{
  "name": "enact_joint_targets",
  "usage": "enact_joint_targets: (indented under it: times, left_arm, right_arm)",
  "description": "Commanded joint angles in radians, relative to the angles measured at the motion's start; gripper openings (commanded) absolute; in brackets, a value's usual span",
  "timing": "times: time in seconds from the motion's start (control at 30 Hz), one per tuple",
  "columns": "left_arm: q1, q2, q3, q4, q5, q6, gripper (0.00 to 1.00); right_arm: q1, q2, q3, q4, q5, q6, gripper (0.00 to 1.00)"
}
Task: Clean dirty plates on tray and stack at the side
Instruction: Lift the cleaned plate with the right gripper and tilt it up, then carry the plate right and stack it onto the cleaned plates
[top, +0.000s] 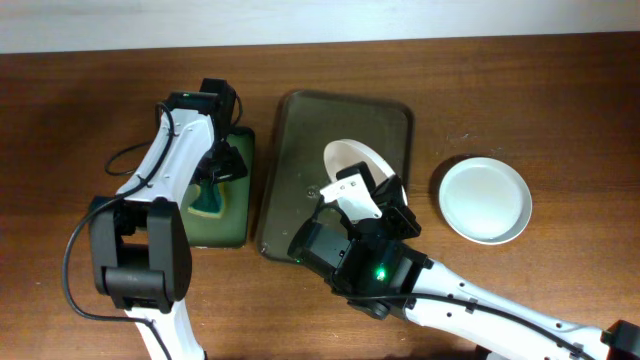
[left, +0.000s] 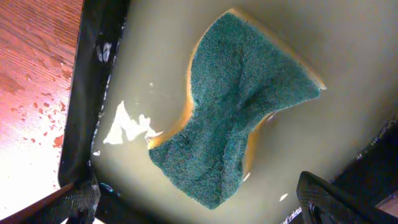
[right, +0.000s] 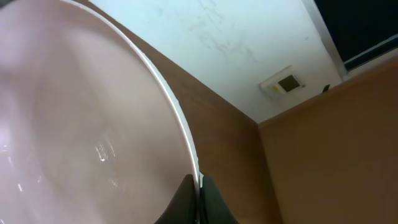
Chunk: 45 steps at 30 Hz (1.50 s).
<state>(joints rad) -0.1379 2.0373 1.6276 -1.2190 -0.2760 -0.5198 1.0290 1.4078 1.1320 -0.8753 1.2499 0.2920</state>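
My right gripper is shut on the rim of a white plate and holds it tilted up over the dark brown-olive tray. In the right wrist view the plate fills the left side, its rim pinched between my fingers. A second white plate lies flat on the table to the right of the tray. My left gripper is open, just above a green-and-yellow sponge lying in the small green tray. I see no third plate.
Murky water covers the floor of the small green tray. Water drops spot the wooden table beside it. A black cable fastened to the left arm loops out to its left.
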Motion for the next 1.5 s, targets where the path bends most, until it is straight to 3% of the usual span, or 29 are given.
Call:
enact_joint_targets:
  times: [0.0,1.47]
  left_arm:
    - [0.005,-0.007,0.003,-0.004,0.000,0.002,0.99]
    - [0.005,-0.007,0.003,-0.004,0.000,0.001,0.99]
  right_arm:
    - [0.006,-0.015,0.018,-0.005,0.045,-0.008,0.04]
    - [0.002,-0.015,0.018,-0.011,0.015,0.004,0.04]
